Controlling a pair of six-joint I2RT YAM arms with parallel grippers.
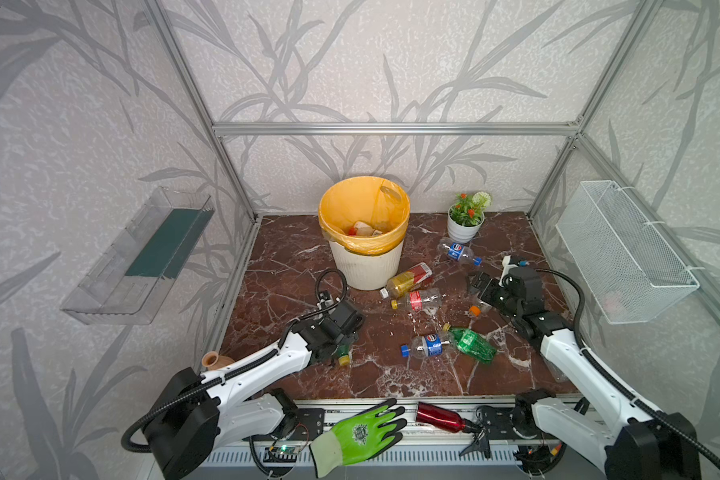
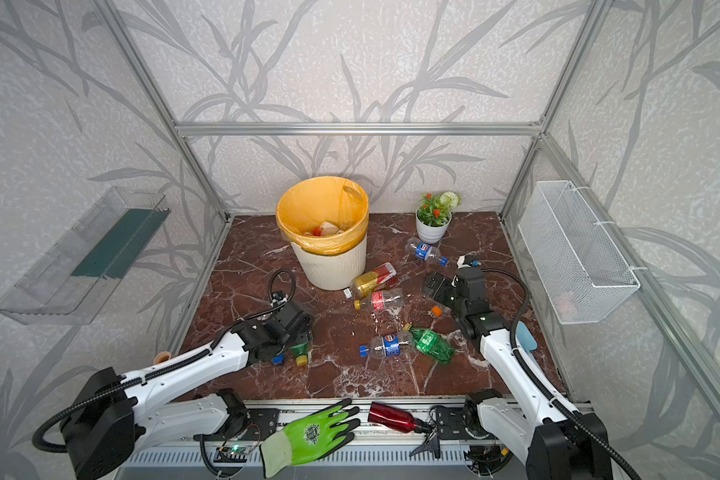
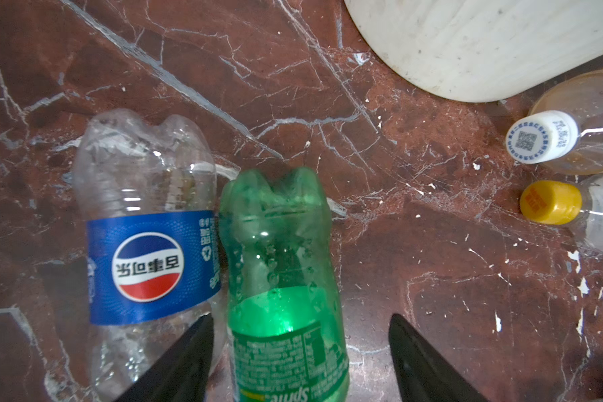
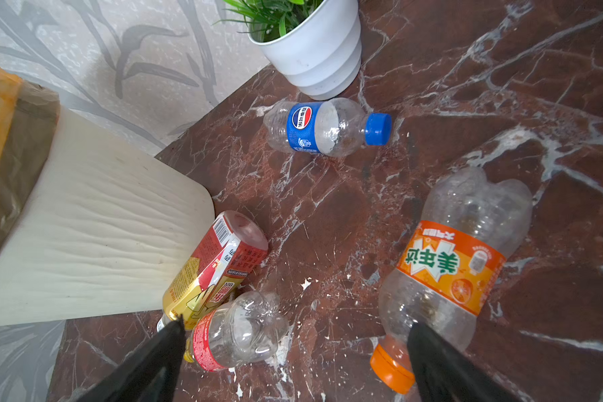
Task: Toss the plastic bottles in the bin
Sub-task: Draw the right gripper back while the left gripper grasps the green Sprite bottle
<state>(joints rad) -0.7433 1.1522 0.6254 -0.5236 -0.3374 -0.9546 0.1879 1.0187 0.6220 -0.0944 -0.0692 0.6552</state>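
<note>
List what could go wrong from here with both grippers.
1. The left gripper straddles the green Sprite bottle, but one finger sits right against the Pepsi bottle lying beside it. Closing could nudge or catch that bottle too.
2. The open right gripper is off-centre over the orange-labelled bottle. One finger overlaps its neck, so descending might press on the bottle and roll it away.

Both arms stretch forward, wrists pitched down; the left gripper (image 3: 300, 316) has its jaws partly apart, the right gripper (image 4: 296, 321) wide apart.
</note>
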